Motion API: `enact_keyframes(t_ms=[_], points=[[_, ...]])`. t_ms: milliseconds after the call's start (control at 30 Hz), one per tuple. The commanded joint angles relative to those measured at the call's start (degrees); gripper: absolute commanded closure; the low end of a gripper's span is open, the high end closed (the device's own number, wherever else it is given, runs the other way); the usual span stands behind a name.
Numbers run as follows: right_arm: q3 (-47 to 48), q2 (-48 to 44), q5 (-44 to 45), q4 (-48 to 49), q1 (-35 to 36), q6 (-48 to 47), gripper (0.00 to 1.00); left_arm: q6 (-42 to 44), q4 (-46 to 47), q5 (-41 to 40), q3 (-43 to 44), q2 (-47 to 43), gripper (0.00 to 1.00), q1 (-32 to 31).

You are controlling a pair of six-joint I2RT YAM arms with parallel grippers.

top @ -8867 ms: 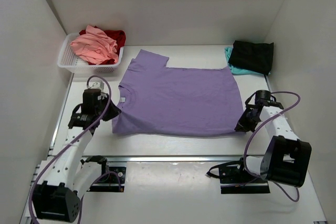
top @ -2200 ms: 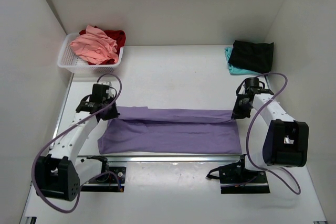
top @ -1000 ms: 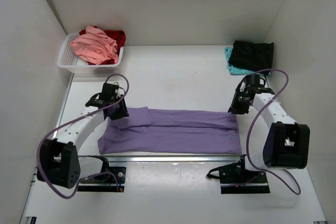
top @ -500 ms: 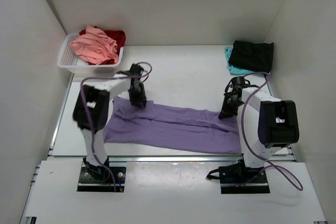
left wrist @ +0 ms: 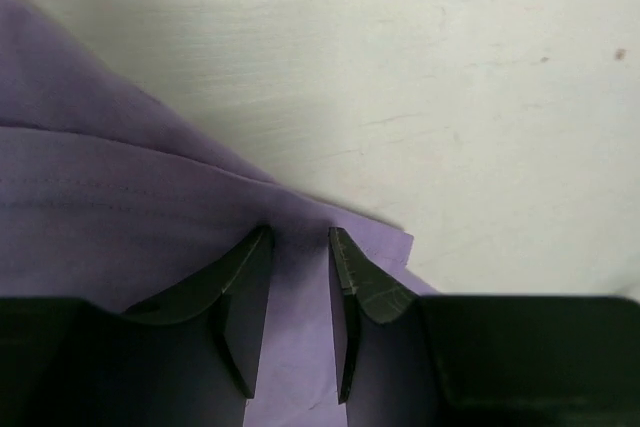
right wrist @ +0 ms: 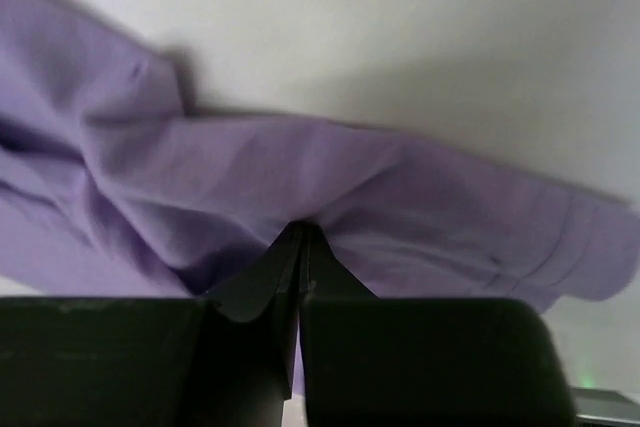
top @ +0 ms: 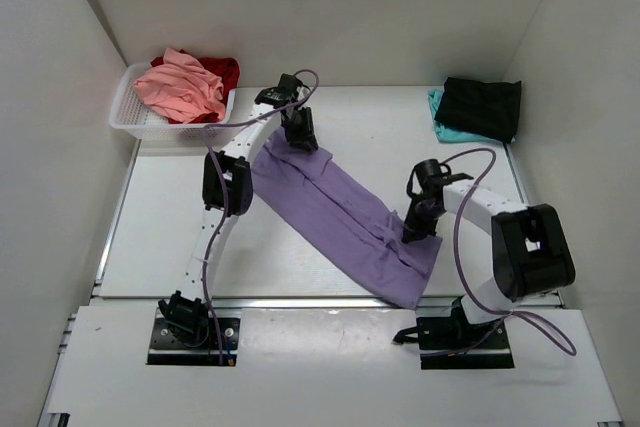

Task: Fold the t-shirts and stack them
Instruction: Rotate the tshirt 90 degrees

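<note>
Lavender shirt [top: 335,209] swung diagonal, left hand [top: 301,139] opening, right hand [top: 413,231] gripping; basket [top: 128,128] holds pink shirt [top: 180,87].

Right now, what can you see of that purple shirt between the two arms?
The purple t-shirt is soft, plain lavender cloth, folded into a long narrow band lying diagonally on the white table, slightly creased. The left gripper is parted over its far end, and the right gripper pinches it toward its near end. Rows of stitching show in the left wrist view.
</note>
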Motion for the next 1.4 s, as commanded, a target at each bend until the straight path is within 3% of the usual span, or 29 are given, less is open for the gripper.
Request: enact_keyframes(t_ms=[0, 67, 200, 267, 367, 467, 567, 667, 800, 900, 1000, 1167, 1367], points=[[-5.73, -5.34, -0.53, 1.71, 4.42, 9.69, 1.0, -1.38, 2.44, 7.29, -8.13, -1.44, 0.59, 0.04], [-8.55, -7.46, -2.1, 4.79, 6.71, 15.57, 0.99, -2.08, 5.34, 8.87, -7.73, 0.03, 0.58, -0.58], [-12.25, -8.88, -3.52, 10.5, 15.93, 21.82, 1.0, -5.16, 7.45, 14.32, 1.75, 6.19, 0.59, -0.32], [-12.09, -7.48, -5.36, 12.18, 21.37, 22.71, 1.0, -6.65, 10.34, 15.03, 1.25, 6.29, 0.6, -0.41], [-10.6, -2.74, -9.32, 14.73, 26.65, 22.46, 1.0, -8.67, 16.14, 15.81, -3.15, 3.75, 0.6, 0.2], [-6.03, 0.52, -9.59, 13.51, 30.26, 19.74, 1.0, -10.78, 18.97, 17.57, 0.0, 3.82, 0.61, 1.17], [-1.55, 0.53, -6.78, 12.19, 31.58, 17.45, 1.0, -11.75, 21.34, 18.1, 3.26, 1.12, 0.6, 1.44], [2.66, -1.49, 0.14, 9.74, 33.16, 14.12, 1.0, -9.92, 22.14, 16.27, -0.85, -6.86, 0.57, 1.53], [7.33, -2.9, 4.29, 9.46, 33.0, 6.74, 1.0, -7.62, 21.35, 14.24, -14.64, -19.96, 0.57, 2.4], [7.96, -1.85, 4.21, 9.2, 29.93, 1.74, 1.0, -6.4, 22.4, 11.35, -29.67, -28.23, 0.56, 3.1], [6.83, -0.8, 4.12, 10.77, 27.03, -3.8, 1.0, -5.08, 21.71, 8.36, -40.92, -31.76, 0.56, 3.63], [4.45, 0.09, 5.18, 10.78, 24.38, -7.95, 1.0, -2.0, 16.61, 5.1, -41.39, -26.42, 0.54, 2.84], [-0.56, -4.91, 3.77, 10.34, 23.76, -7.78, 1.0, -2.35, 9.24, 3.52, -26.73, -12.38, 0.54, 1.79]])
